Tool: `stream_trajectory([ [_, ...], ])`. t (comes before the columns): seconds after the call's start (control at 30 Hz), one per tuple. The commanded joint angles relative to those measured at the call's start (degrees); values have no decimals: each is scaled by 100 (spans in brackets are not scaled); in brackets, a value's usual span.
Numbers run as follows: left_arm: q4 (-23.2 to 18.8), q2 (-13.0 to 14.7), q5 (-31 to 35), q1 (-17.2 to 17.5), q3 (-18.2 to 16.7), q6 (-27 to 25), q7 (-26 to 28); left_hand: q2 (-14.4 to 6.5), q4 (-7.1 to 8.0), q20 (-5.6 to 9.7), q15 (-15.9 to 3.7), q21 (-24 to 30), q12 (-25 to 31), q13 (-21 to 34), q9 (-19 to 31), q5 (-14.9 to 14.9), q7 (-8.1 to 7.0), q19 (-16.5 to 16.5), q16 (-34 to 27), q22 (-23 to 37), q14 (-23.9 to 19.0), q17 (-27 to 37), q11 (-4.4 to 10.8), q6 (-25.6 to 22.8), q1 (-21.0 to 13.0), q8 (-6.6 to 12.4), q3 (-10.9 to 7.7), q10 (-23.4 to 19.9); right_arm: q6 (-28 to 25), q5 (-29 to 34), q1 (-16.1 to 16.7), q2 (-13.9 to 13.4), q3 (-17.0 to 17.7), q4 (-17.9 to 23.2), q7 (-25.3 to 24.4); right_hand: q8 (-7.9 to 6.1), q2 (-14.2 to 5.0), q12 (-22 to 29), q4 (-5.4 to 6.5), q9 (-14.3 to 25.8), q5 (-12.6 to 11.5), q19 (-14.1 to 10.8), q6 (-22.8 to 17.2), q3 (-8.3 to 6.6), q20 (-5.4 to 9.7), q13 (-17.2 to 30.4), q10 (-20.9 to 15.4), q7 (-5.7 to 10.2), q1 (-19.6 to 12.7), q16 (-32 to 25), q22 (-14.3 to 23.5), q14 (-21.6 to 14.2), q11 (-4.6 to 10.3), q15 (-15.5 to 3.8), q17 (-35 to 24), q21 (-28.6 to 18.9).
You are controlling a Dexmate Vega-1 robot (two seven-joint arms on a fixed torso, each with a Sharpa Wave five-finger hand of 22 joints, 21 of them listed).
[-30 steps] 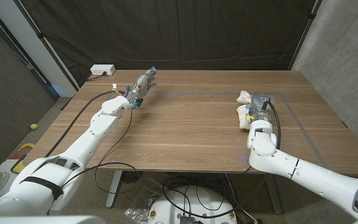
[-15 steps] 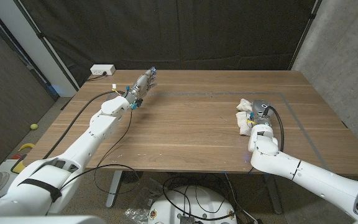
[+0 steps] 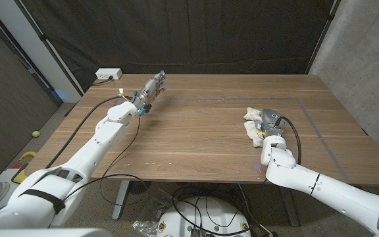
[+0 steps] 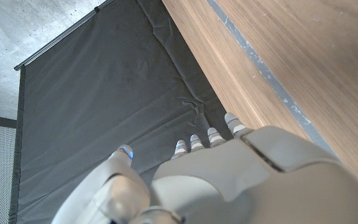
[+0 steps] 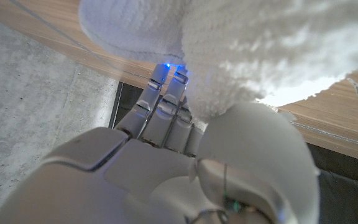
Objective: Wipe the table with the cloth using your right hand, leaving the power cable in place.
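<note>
The right hand [image 3: 270, 120] has slid toward the robot's left and a little nearer over the past second, dragging the cloth [image 3: 251, 124] with it across the counter [image 3: 196, 135]. The white cloth was bunched beside and beyond the hand before; now it trails out past the fingers on the hand's left side, nearer the middle of the counter. In the right wrist view the fingers [image 5: 164, 99] lie close together, pressed down along the fluffy cloth [image 5: 247, 43], which bulges over and beside them; they hold it to the wood.

Farther off, the left hand [image 3: 151, 89] has not moved. It hovers over the far left part of the counter, holding nothing, its fingers [image 4: 211, 134] straight and only slightly apart, pointing toward the dark curtain [image 4: 104, 93] behind the counter.

A thin taped line [image 3: 308, 118] runs on the wood beyond and beside the right fingers.
</note>
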State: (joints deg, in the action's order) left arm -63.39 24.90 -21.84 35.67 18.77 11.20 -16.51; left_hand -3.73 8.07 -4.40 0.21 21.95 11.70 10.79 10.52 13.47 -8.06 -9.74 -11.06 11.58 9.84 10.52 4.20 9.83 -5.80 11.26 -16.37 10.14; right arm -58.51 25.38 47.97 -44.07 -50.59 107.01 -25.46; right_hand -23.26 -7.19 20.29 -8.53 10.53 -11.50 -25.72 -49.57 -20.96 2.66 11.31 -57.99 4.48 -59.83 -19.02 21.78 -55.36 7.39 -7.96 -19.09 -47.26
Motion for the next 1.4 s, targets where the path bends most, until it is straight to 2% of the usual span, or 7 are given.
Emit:
stream_trajectory([
  [0.03, 66, -33, 21, -46, 29, 33, -14, -36, -17, -28, 39, 2, 18, 14, 18, 30, -35, -351, 7, 24, 326, 21, -30, 210, -7, -16, 22, 317, 257, -177, 324, -144, -27, 439, 0, 5, -26, -23, -17, 9, -38, 13, -1060, 17, 507, 32, -45, 516, -26, -24, 13, -28, 36, -563, -26, -52],
  [0.4, 167, -78, 27, -93, 43, 76, -42, -43, -16, -33, 36, -2, 19, 14, 18, 31, -36, -352, 8, 25, 327, 21, -17, 210, -8, -17, 27, 314, -38, 53, 406, -433, -524, 1057, 500, 40, -25, -40, -11, 7, -44, 35, -1093, 29, 508, 39, -69, 494, -42, -13, -8, -33, 9, -556, -53, -111],
  [0.57, 170, -81, 42, -97, 43, 83, -26, -45, -16, -35, 37, -3, 14, 14, 18, 32, -38, -352, 8, 25, 327, 21, -15, 211, -9, -17, 29, 327, -170, 179, 349, -491, -739, 1189, 717, 52, -24, -47, -11, 7, -48, 51, -1111, 33, 502, 44, -74, 490, -50, -8, -16, -35, 6, -556, -63, -132],
  [0.8, 173, -79, 50, -110, 39, 85, -22, -45, -16, -35, 39, -4, 19, 14, 18, 32, -44, -348, 7, 25, 325, 21, -18, 211, -10, -17, 34, 315, -154, 176, 315, -547, -784, 1194, 860, 70, -23, -55, -7, 7, -51, 61, -1133, 39, 505, 41, -99, 486, -56, -3, -30, -42, 1, -553, -78, -165],
  [1.1, 181, -71, 68, -136, 43, 80, -25, -45, -16, -35, 42, -8, 18, 15, 18, 34, -40, -351, 8, 25, 327, 21, -24, 211, -11, -17, 41, 316, 150, 121, 60, -260, -595, 486, 653, 95, -23, -65, -4, 7, -55, 78, -1154, 45, 504, 51, -111, 473, -67, 2, -47, -53, 11, -552, -97, -206],
  [1.13, 168, -63, 64, -131, 38, 73, -28, -45, -17, -35, 43, -9, 20, 15, 18, 34, -41, -350, 7, 25, 325, 21, -25, 211, -12, -17, 42, 313, 233, 136, -60, -179, -583, 252, 617, 99, -22, -69, -1, 7, -55, 82, -1154, 48, 506, 50, -111, 475, -65, 1, -49, -56, 11, -550, -101, -211],
  [1.4, 18, -3, 56, -43, -7, 25, 61, -44, -17, -35, 40, -11, 20, 15, 18, 34, -44, -351, 7, 25, 327, 21, -19, 215, -12, -19, 48, 312, 475, 246, -617, 125, -628, -674, 693, 122, -22, -79, -4, 9, -58, 96, -1165, 50, 503, 54, -121, 483, -81, 10, -63, -55, 7, -554, -115, -245],
])
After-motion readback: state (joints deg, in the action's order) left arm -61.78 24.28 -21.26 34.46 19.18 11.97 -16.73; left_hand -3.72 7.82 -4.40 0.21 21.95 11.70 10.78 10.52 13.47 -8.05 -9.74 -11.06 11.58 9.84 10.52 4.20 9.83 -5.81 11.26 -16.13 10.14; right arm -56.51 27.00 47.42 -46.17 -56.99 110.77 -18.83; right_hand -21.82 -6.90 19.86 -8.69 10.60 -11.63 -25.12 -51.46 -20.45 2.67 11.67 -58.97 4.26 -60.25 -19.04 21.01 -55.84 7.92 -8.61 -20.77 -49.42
